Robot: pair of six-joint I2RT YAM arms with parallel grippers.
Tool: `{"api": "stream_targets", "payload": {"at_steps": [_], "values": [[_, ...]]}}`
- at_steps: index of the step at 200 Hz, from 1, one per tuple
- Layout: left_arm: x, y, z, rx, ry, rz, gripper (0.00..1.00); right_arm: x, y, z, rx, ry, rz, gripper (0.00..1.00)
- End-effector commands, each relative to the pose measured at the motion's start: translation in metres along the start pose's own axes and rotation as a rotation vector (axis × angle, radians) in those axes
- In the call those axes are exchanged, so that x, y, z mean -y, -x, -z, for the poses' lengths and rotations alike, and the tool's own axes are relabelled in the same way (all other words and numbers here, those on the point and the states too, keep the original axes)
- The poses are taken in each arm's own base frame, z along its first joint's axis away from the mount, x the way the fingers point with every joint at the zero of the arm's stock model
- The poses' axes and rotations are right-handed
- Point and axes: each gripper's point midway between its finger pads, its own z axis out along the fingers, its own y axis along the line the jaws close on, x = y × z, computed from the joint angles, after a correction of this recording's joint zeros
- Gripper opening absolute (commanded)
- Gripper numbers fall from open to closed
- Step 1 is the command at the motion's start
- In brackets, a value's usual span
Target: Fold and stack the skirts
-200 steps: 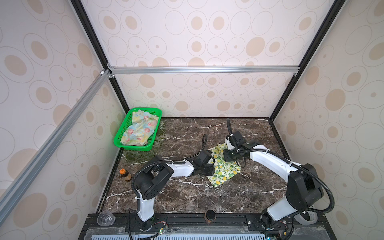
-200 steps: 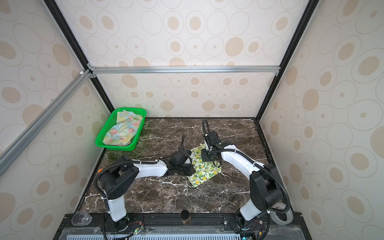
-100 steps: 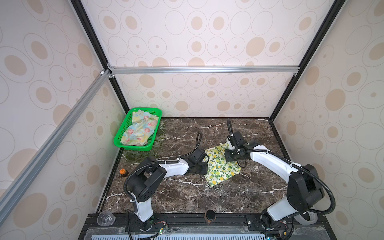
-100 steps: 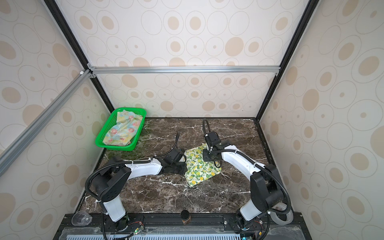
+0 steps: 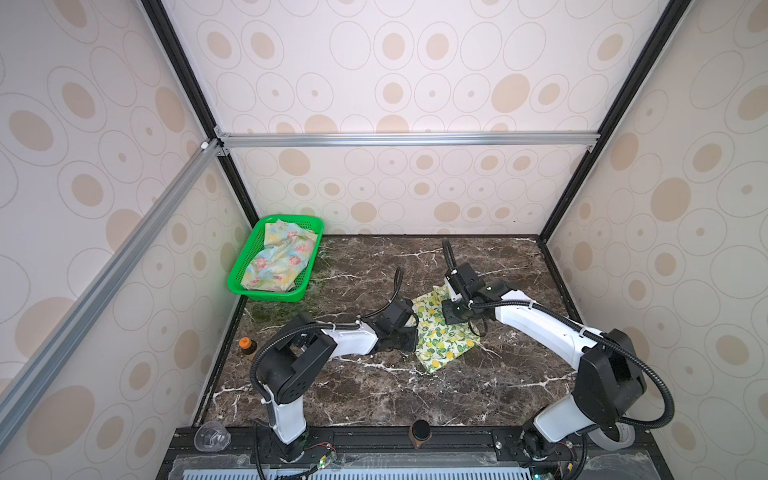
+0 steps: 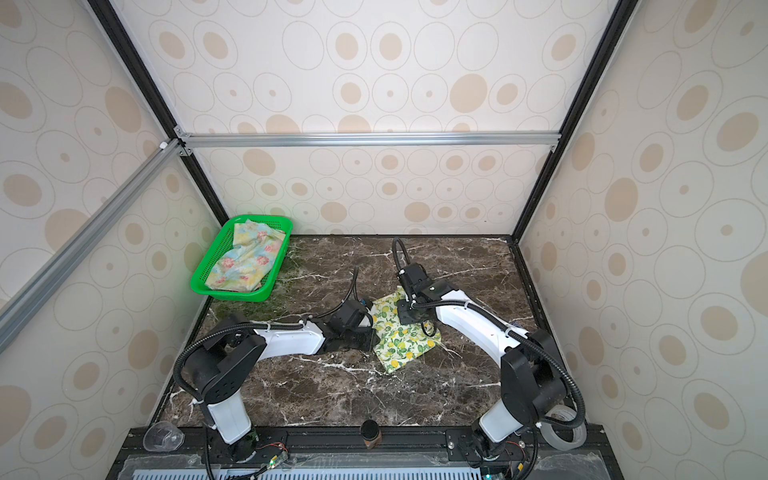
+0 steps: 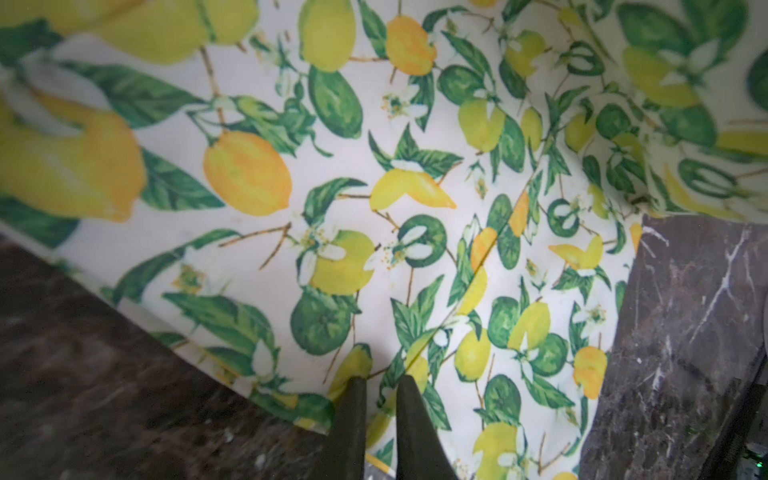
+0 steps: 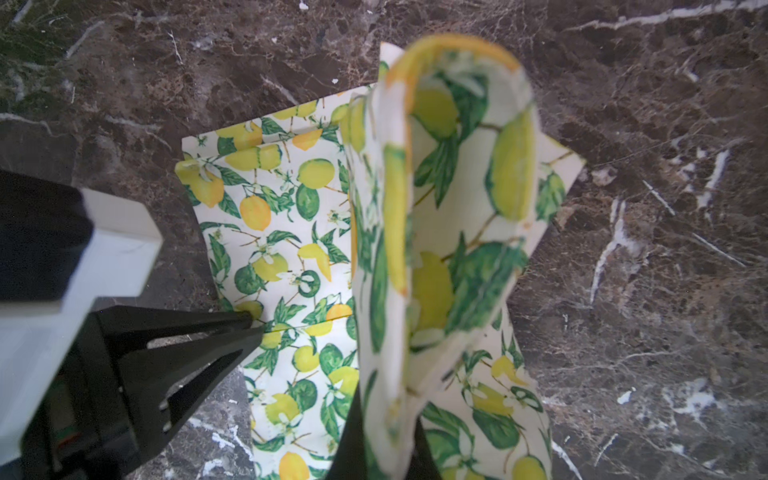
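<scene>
The cream lemon skirt (image 5: pixel 441 345) (image 6: pixel 400 341) lies partly folded on the marble table, between both grippers. My left gripper (image 5: pixel 410 337) (image 6: pixel 371 336) sits at its left edge, and in the left wrist view the gripper (image 7: pixel 380 380) is shut on the hem of that skirt (image 7: pixel 374 208). My right gripper (image 5: pixel 452 319) (image 6: pixel 405 317) is at its far edge. In the right wrist view the gripper (image 8: pixel 386 419) is shut on a raised fold, with the rest of the lemon skirt (image 8: pixel 282 232) flat below. The pink-flower skirt (image 5: pixel 278 259) (image 6: pixel 245 259) lies crumpled in the basket.
The green mesh basket (image 5: pixel 266 293) stands at the back left corner. A small orange-capped bottle (image 5: pixel 246 345) is by the left wall. Along the front rail are a clear cup (image 5: pixel 212 436), a dark-capped jar (image 5: pixel 420 432) and a tape roll (image 5: pixel 615 436).
My left gripper drew the skirt's left edge leftward, then stayed about there. The cloth now lies wider. My right gripper has barely moved.
</scene>
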Motion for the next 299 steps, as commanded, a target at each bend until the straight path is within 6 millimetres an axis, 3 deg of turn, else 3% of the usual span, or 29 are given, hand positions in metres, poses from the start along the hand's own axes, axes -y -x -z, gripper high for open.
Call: {"api": "stream_targets", "payload": {"at_steps": [1,28,225,299], "values": [[-0.004,-0.043,-0.019,-0.121,0.009,0.039,0.16,-0.008,-0.001,0.000,-0.015,-0.006,0.007,0.00],[0.004,-0.044,-0.023,-0.120,-0.021,0.043,0.16,-0.013,-0.006,-0.004,-0.028,-0.007,0.016,0.00],[0.009,-0.042,-0.017,-0.088,-0.051,0.073,0.16,-0.023,-0.040,-0.048,-0.049,-0.023,0.044,0.00],[0.009,-0.042,-0.016,-0.087,-0.055,0.077,0.16,-0.023,-0.042,-0.055,-0.031,-0.039,0.040,0.00]]}}
